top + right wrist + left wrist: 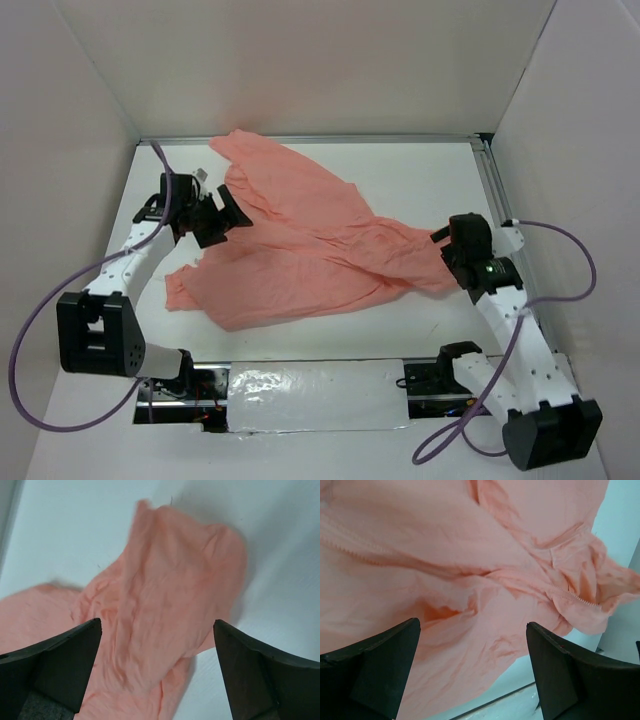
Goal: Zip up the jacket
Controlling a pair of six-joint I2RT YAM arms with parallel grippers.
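The salmon-pink jacket (300,240) lies crumpled across the middle of the white table, from the back left to the right. My left gripper (222,215) is open over its left side and holds nothing. In the left wrist view the fabric (445,580) fills the frame, with zipper teeth (580,598) on a fold at the right. My right gripper (447,245) is open over the jacket's right end. In the right wrist view a fabric end (165,610) lies between the open fingers (65,655).
White walls enclose the table on three sides. A metal rail (495,195) runs along the right edge. A shiny foil strip (310,395) lies at the near edge between the arm bases. Purple cables (580,270) loop beside both arms.
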